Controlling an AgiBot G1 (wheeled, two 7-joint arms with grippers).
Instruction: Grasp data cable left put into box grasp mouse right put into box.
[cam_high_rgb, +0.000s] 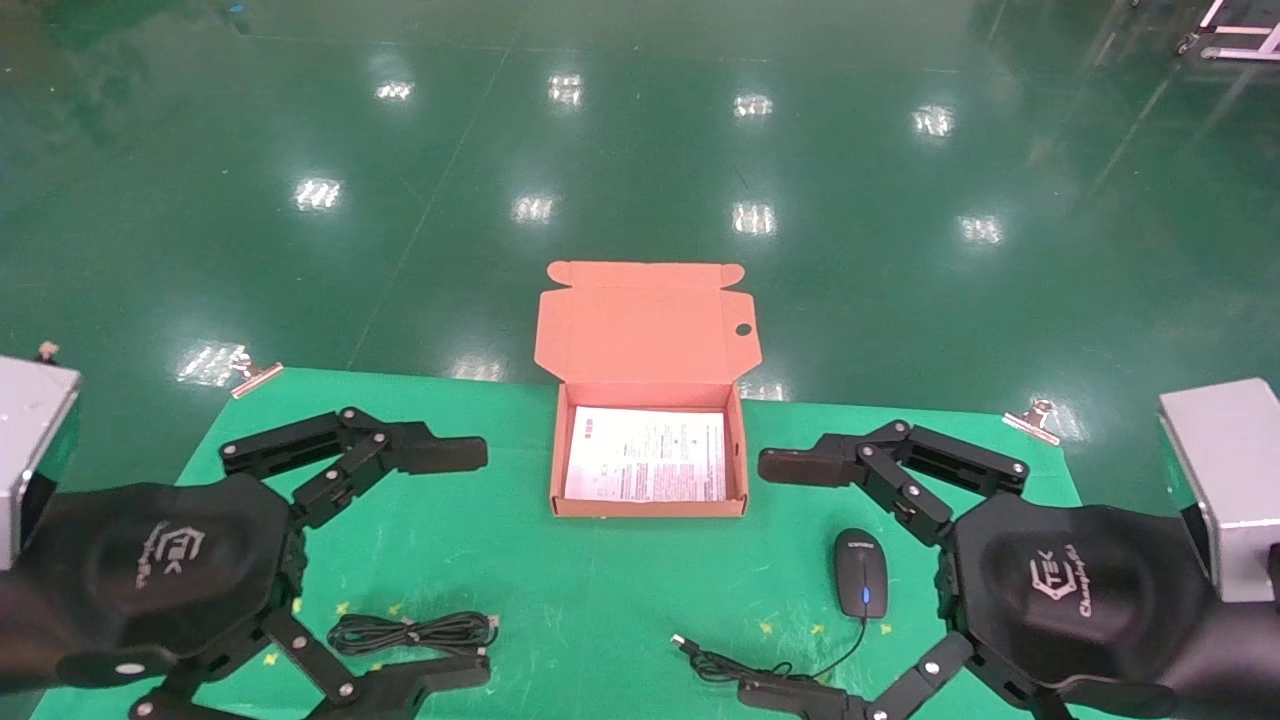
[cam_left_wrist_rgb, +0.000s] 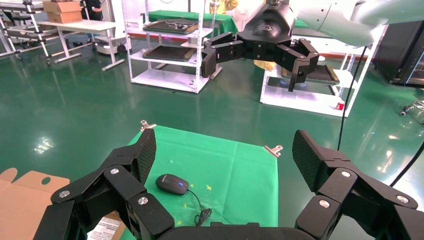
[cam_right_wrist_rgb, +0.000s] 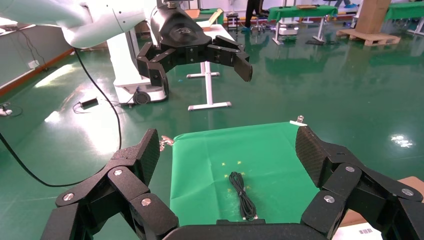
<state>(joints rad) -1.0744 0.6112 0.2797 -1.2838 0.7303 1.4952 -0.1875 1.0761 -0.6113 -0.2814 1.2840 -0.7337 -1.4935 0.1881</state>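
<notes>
The orange-brown box (cam_high_rgb: 648, 509) stands open at the far middle of the green table, its flap lid raised and a white printed sheet on its bottom. The coiled black data cable (cam_high_rgb: 412, 632) lies near the front left; it also shows in the right wrist view (cam_right_wrist_rgb: 242, 195). The black mouse (cam_high_rgb: 861, 585), its wheel lit blue, lies at the front right with its cord (cam_high_rgb: 760, 665) trailing leftward; it also shows in the left wrist view (cam_left_wrist_rgb: 171, 183). My left gripper (cam_high_rgb: 470, 562) hovers open above the cable. My right gripper (cam_high_rgb: 768, 578) hovers open just right of the mouse. Both are empty.
The green cloth (cam_high_rgb: 600, 600) is held by metal clips at the far corners (cam_high_rgb: 255, 372) (cam_high_rgb: 1030, 418). Grey housings stand at the left edge (cam_high_rgb: 35, 420) and the right edge (cam_high_rgb: 1225, 470). Shiny green floor lies beyond the table.
</notes>
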